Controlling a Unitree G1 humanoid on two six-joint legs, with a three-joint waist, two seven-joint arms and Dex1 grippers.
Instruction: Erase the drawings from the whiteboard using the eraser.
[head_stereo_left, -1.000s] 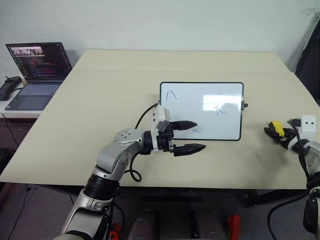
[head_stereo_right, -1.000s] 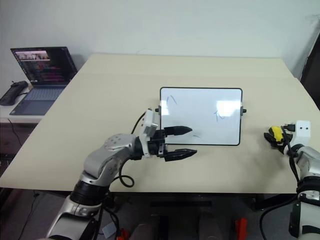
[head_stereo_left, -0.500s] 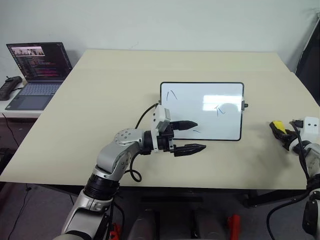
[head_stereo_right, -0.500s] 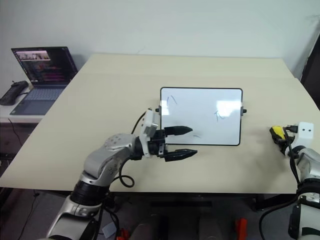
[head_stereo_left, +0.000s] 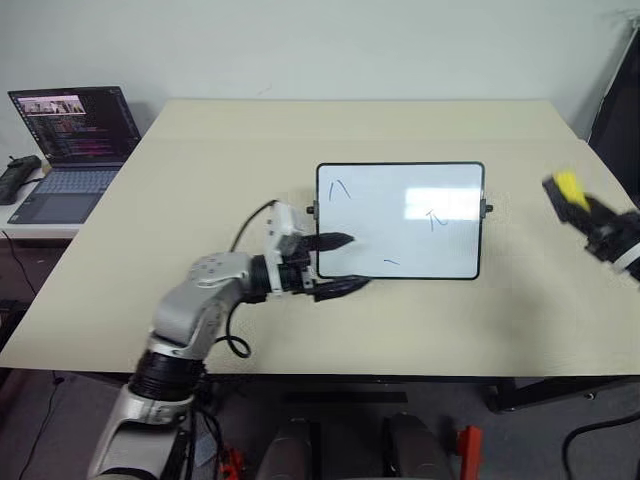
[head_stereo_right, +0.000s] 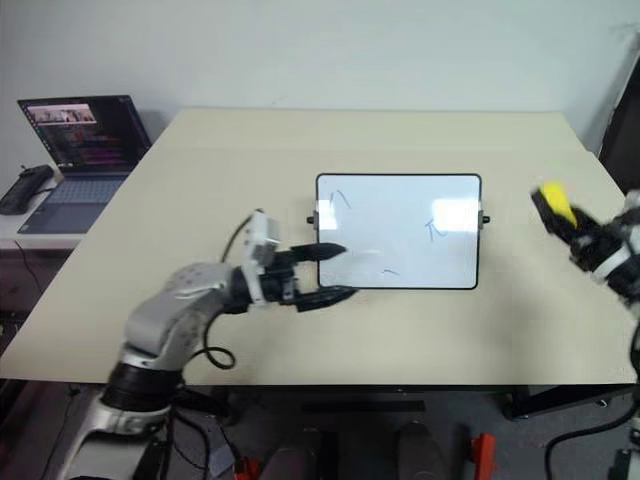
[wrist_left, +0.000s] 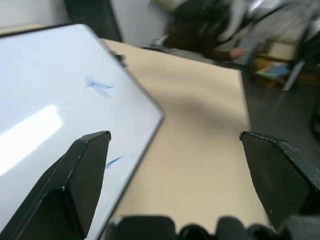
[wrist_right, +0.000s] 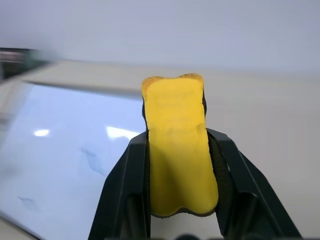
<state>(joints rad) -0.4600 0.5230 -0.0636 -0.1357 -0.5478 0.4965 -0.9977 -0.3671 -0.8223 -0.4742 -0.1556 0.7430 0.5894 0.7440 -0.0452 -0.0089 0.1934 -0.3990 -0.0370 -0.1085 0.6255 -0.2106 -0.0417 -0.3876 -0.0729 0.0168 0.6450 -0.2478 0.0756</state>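
eraser (wrist_right: 177, 150) clamped between right jaws

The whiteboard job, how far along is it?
Done: the right end effector has the yellow eraser clamped and raised off the table. In hand: carrying it toward the whiteboard, while the open left end effector sits at the board's near-left corner. Left: all the wiping; the blue drawings remain.

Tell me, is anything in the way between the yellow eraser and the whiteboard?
Nothing visible is. The right gripper holds the eraser above the bare table, right of the whiteboard. The left gripper sits at the board's near-left corner.
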